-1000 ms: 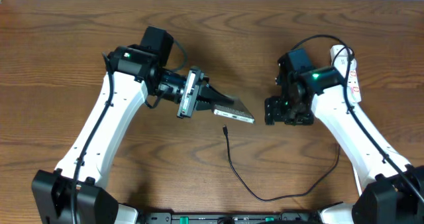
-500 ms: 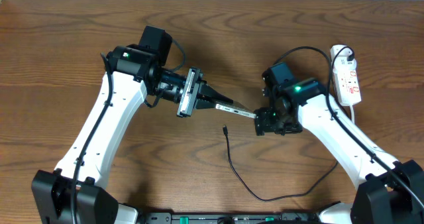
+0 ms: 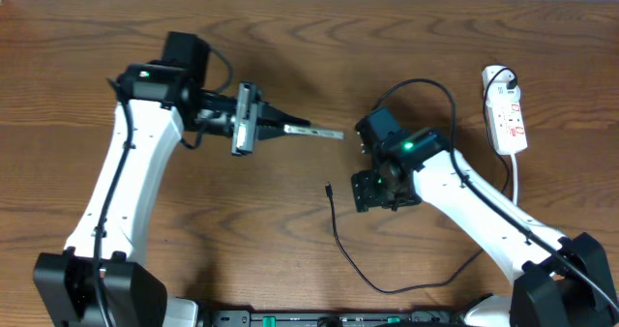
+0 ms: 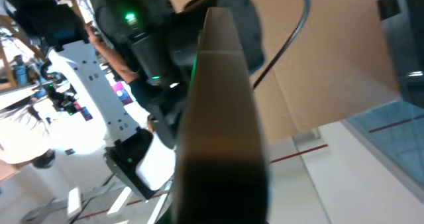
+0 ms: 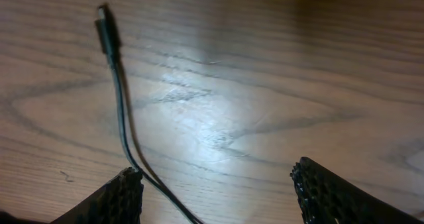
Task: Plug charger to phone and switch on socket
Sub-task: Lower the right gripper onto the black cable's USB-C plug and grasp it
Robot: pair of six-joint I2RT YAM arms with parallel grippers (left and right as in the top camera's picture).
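1. Overhead: L fingers clamped on phone, held off the counter.
   - Vs 1 s ago: pulled back to the left & rolled, so phone now reads edge-on, a thin bar, no face showing.
   - R fingers swung away from socket & down toward charger. Now just right of its tip, not touching.
   - Prob. meaning: R setting up to pick the plug, L holding phone ready as target.
   - Plug not in phone yet, socket untouched.
   - Switch state too small to read. Charger's far end lost under R arm, so link to socket can't be told.
2. L wrist: phone fills centre, edge toward cam, blurred.
   - Port & lettering not seen.
   - Own fingers not made out, only a dark blur at bottom.
   - R arm w/ green LED behind.
3. R wrist: R fingers spread wide, nothing between, only tips in frame.
   - Charger flat on counter, tip upper left, cable running past the left-hand fingertip.
   - Tip off-centre to the gap, so prob. needs a sideways shift before closing.
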